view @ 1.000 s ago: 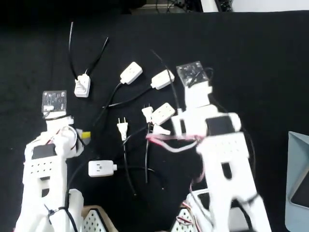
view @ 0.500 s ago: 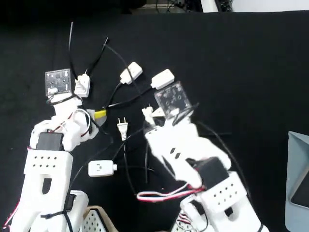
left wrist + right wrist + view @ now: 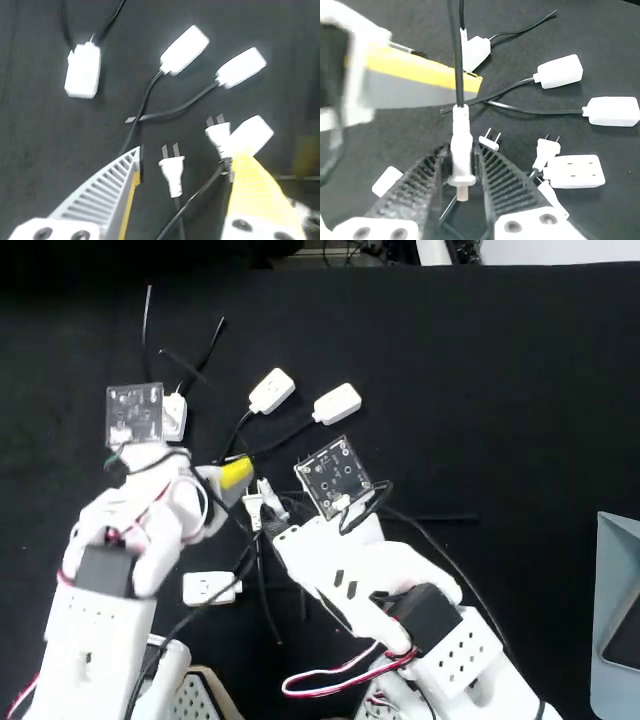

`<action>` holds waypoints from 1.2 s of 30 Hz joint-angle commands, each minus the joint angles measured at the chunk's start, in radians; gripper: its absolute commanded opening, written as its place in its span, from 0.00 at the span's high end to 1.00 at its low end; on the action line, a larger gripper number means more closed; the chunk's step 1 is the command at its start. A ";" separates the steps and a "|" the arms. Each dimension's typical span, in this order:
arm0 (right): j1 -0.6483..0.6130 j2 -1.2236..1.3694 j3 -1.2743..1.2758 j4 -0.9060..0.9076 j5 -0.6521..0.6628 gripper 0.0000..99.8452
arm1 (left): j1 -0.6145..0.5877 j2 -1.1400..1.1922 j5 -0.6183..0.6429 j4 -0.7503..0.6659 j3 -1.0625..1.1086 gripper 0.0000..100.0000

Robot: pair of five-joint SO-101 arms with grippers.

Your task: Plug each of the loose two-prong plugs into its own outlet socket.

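Observation:
My right gripper [image 3: 461,152] is shut on a white two-prong plug [image 3: 461,145], held upright with its black cord running up out of the jaws. In the high view that gripper [image 3: 270,512] is in the middle of the cords. My left gripper [image 3: 185,157] is open above a loose plug [image 3: 172,169] lying on the black mat, and its yellow finger [image 3: 236,474] is close beside the right gripper. Another loose plug [image 3: 218,136] lies against a white outlet block [image 3: 250,134]. White sockets [image 3: 272,390] [image 3: 337,403] lie farther back.
A white adapter [image 3: 172,420] lies at the back left, partly behind the left arm's camera board. A small white outlet block [image 3: 210,588] lies near the front. Black cords [image 3: 262,590] cross the middle. A grey bin [image 3: 615,620] stands at the right edge.
The right arm swung left, bringing its gripper into the middle of the cords. The left arm moved right and back until its yellow finger came beside the right gripper.

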 commanded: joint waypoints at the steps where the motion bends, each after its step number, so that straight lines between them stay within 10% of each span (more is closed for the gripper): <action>1: -0.015 -0.007 -0.004 -0.021 -0.012 0.99 | 0.067 -0.164 0.008 0.005 0.036 0.72; 25: -0.015 -0.005 0.005 -0.021 -0.052 0.99 | 0.268 -0.391 -0.175 0.075 0.110 0.75; 36: 0.224 -0.005 0.008 -0.034 -0.086 0.99 | -0.038 -0.341 -0.184 0.046 0.110 0.71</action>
